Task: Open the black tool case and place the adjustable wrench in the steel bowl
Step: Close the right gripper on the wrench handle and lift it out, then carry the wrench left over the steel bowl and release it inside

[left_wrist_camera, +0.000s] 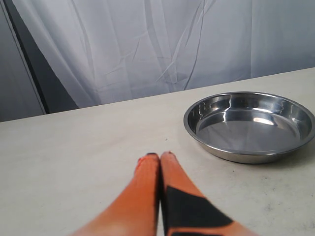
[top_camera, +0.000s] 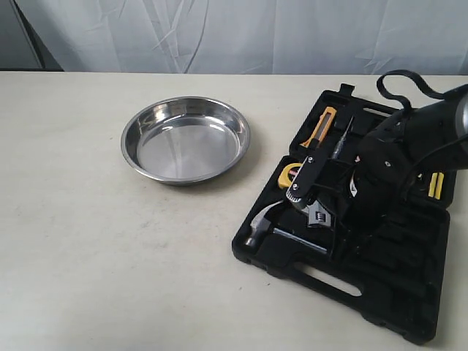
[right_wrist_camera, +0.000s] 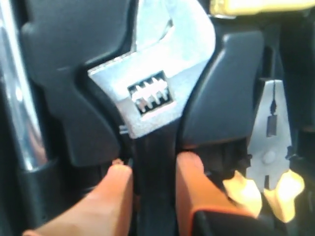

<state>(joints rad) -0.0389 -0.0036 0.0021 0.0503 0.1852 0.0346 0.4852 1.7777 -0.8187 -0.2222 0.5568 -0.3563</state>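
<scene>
Because the case point(top_camera: 395, 292) lies open, the right end effector point(right_wrist_camera: 152, 169) straddles the handle of the wrench point(right_wrist_camera: 157, 93), grip uncertain, for carrying to the bowl point(top_camera: 241, 131); the left end effector point(left_wrist_camera: 160, 156) hangs closed, empty.

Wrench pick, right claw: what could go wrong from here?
1. The wrench sits snug in the case's moulded slot. A lift may drag the case, or the wrench may slip from the right claw, whose fingers only straddle the slim handle.
2. The pliers lie right beside one finger and could snag.
3. The bowl is shallow and stands free on the table; a wrench dropped from high up could bounce out.
</scene>
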